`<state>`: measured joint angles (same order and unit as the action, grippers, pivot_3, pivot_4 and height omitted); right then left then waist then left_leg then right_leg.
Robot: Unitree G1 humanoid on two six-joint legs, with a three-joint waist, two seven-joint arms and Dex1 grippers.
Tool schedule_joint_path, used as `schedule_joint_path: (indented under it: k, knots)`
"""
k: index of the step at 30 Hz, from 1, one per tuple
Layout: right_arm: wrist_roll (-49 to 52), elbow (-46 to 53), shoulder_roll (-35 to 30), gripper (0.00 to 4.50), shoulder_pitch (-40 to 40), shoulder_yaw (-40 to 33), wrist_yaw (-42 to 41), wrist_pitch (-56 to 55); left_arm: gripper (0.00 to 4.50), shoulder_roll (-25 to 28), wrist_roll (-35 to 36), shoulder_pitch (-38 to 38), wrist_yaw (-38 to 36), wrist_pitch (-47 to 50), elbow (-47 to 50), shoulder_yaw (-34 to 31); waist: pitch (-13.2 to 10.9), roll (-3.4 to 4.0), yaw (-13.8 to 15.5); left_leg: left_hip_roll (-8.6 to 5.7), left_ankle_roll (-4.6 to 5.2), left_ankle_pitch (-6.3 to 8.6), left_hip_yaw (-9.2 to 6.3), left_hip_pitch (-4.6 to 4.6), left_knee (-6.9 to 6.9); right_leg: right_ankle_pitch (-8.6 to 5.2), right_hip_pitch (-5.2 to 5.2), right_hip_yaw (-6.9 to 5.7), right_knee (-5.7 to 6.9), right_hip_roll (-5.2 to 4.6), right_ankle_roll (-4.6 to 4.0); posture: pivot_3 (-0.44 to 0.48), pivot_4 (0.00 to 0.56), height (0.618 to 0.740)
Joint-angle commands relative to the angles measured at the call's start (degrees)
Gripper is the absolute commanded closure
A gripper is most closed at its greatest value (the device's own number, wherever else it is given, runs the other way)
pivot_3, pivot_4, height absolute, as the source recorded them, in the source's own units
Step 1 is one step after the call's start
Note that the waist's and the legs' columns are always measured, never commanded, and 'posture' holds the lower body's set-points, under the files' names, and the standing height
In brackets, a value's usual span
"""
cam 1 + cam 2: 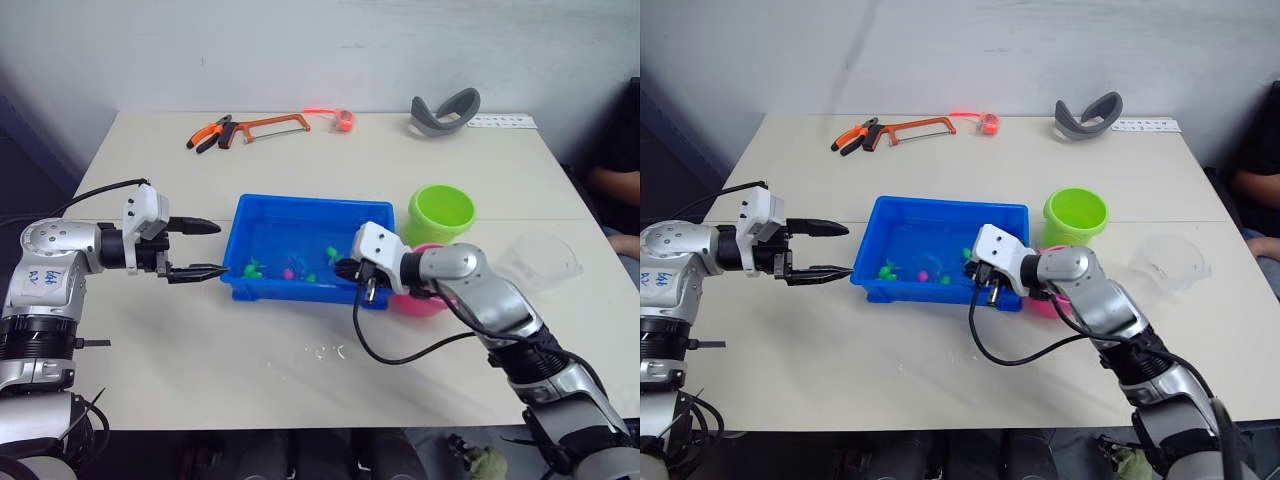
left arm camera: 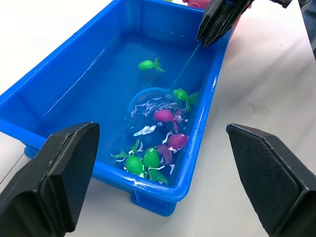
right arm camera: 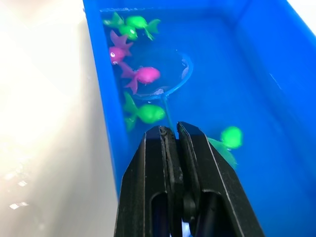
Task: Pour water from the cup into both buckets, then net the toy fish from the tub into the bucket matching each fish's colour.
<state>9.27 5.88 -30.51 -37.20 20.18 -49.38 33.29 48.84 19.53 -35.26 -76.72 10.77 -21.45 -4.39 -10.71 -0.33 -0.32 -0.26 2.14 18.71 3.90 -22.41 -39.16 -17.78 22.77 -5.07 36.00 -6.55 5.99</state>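
One blue tub (image 1: pixel 262 222) mid-tabletop (image 1: pixel 200 350) holds water and six toy fish (image 2: pixel 164 115): four green, two pink. Net (image 3: pixel 170 74) hoop underwater among them, handle clenched in right claw (image 3: pixel 170 133). Left claw (image 1: pixel 208 248) released beside tub. Two buckets: green bucket (image 1: pixel 441 213), pink bucket (image 1: pixel 425 304); clear cup (image 1: pixel 545 258) at right.
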Motion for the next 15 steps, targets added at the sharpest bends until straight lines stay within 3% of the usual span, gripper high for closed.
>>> schedule_joint_path:
  k: [1,15]
  knots:
    - [2.1,1.1,0.2,4.5,-1.3,-3.2,-0.4,3.3,0.03,0.8,0.2,0.4,0.3,-1.0,0.5,-1.7,0.0,0.0,0.0,0.0,0.0,0.0,0.0,0.0,0.0,0.0,0.0,0.0,0.0,0.0,0.0,0.0,0.15,0.74]
    - [11.8,3.9,-0.5,4.5,-3.2,-10.4,-2.1,15.8,0.03,-0.1,0.4,0.5,1.2,-2.5,-0.2,-1.5,0.0,0.0,0.0,0.0,0.0,0.0,-0.02,0.0,0.0,0.0,0.0,-0.02,0.0,-0.05,0.0,0.0,0.15,0.74]
